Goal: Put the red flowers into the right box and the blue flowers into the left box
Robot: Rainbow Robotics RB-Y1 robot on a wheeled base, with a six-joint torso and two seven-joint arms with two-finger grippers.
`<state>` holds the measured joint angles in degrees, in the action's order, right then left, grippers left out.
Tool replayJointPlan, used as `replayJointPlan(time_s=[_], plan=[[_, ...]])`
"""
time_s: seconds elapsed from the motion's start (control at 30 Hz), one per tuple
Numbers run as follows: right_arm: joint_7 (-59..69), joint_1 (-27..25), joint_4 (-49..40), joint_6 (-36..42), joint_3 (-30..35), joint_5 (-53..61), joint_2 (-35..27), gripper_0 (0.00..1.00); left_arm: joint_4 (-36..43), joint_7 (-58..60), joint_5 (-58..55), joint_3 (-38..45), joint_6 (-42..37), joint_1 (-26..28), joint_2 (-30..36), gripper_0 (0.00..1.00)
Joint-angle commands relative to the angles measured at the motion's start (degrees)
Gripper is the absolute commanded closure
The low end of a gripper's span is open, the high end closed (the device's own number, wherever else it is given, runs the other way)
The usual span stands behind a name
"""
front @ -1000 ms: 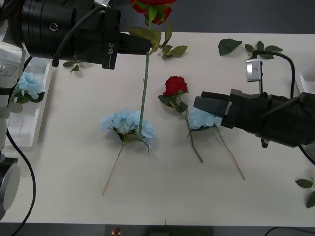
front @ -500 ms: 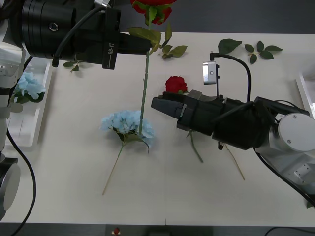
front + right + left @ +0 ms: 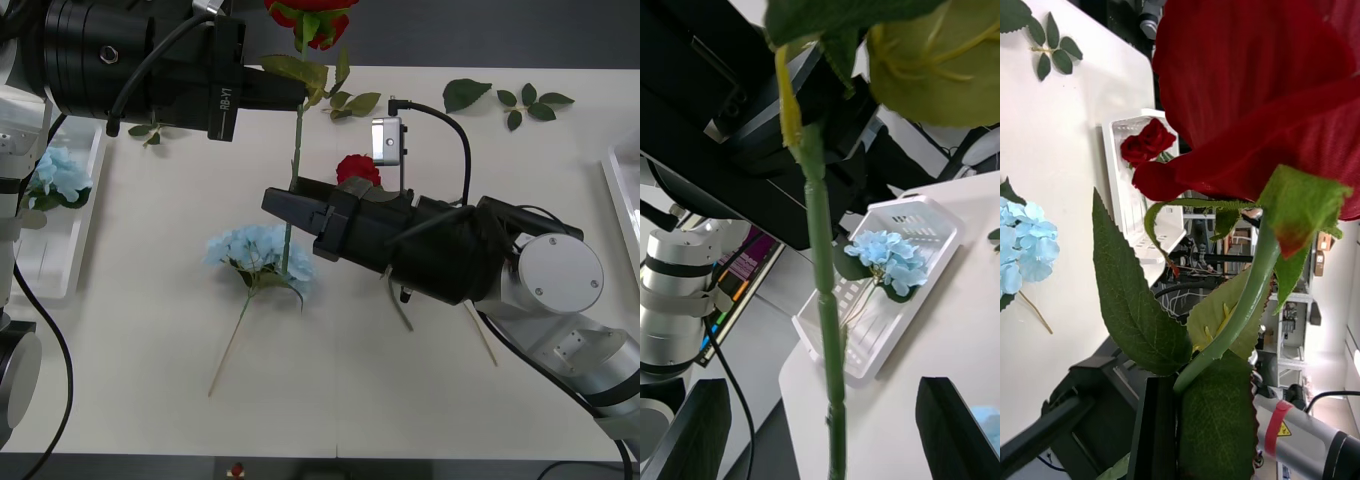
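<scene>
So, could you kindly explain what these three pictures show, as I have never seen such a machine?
This is a two-armed robot sorting artificial flowers. The wide picture looks down from above its arms onto a white table. The two tall pictures come from cameras on its wrists. The left gripper holds a red rose upright by its stem. The right gripper, open, has reached across so that the stem stands between its fingers. On the table lie two blue flowers, another rose and loose leaves. The left box already holds one blue flower; the right box holds two roses.
</scene>
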<state>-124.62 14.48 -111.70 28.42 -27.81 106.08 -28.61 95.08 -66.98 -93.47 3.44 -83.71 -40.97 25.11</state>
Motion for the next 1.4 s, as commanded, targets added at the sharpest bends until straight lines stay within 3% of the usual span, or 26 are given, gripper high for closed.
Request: replayJointPlan(time_s=[0.03,0.17,0.2,0.4,0.7,0.73,0.77,0.8,0.83,1.4], plan=[[1.1,2.0,0.7,0.1,0.3,0.0,2.2,0.33,1.7,1.1,-0.5,0.3,0.5,-0.3,0.4,1.0],[1.2,2.8,2.0,0.1,0.2,0.1,3.4,0.52,1.7,1.1,-0.5,0.3,0.5,-0.3,0.4,1.0],[1.2,3.0,2.5,0.1,0.1,0.1,3.7,0.62,1.7,1.1,-0.5,0.3,0.5,-0.3,0.4,1.0],[1.6,3.5,3.2,-0.3,0.1,0.0,4.0,0.99,1.7,1.1,-0.5,0.3,0.5,-0.3,0.4,1.0],[1.8,3.5,3.2,-0.9,0.2,0.0,4.0,1.0,1.7,1.1,-0.5,0.3,0.5,-0.3,0.4,1.0],[1.8,3.5,3.2,-0.9,0.1,0.0,3.9,1.0,1.7,1.1,-0.5,0.3,0.5,-0.3,0.4,0.8],[1.8,3.5,3.2,-0.8,0.1,0.0,3.9,1.0,1.7,1.1,-0.5,0.3,0.5,-0.3,0.4,0.42],[1.8,3.5,3.2,-0.9,0.2,-0.2,3.8,1.0,1.7,1.1,-0.5,0.3,0.5,-0.3,0.4,0.1],[1.8,3.5,3.2,-0.9,0.2,-0.2,3.7,1.0,1.7,1.1,-0.5,0.3,0.5,-0.3,0.4,0.0],[1.8,3.7,3.2,-2.0,0.3,-0.1,0.1,1.0,1.7,1.1,-0.5,0.3,0.5,-0.3,0.4,0.0]])
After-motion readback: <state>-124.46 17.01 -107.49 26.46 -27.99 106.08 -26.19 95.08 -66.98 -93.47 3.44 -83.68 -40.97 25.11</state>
